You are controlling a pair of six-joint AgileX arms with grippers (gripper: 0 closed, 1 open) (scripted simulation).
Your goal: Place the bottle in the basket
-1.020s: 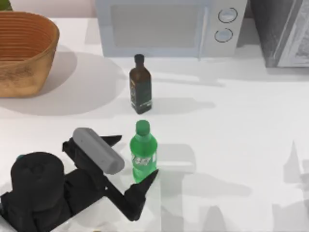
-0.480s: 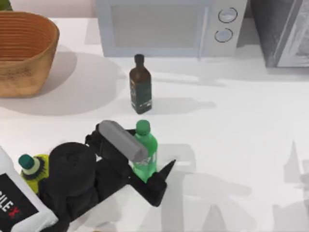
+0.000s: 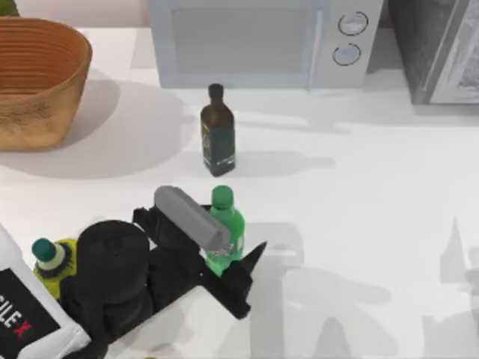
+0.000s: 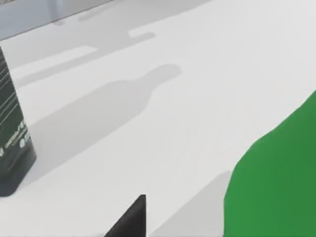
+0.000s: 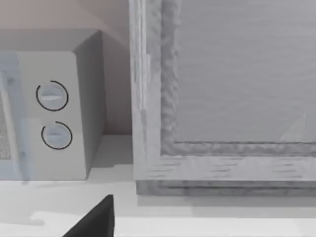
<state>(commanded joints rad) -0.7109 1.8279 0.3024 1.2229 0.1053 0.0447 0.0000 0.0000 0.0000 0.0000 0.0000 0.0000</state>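
The green bottle (image 3: pixel 233 229) stands upright at the table's front centre, and its green body (image 4: pixel 276 182) looms close in the left wrist view. My left gripper (image 3: pixel 232 247) is open around it from the left. The near finger (image 3: pixel 253 258) lies just right of the bottle, and in the left wrist view a strip of table shows between the far finger and the bottle. The far finger's tip shows past the arm. The wicker basket (image 3: pixel 37 78) sits at the far left. My right gripper (image 5: pixel 94 219) is parked off to the right, facing the grey cabinet.
A dark brown bottle (image 3: pixel 217 131) stands behind the green one, also near my left gripper (image 4: pixel 10 143). A squat yellow-green bottle (image 3: pixel 49 260) sits by the left arm. A microwave (image 3: pixel 254 41) and a grey cabinet (image 3: pixel 441 48) line the back.
My left arm has swung right until its fingers flank the green bottle. In the last half second the near finger edged slightly inward. The bottle has stayed in place.
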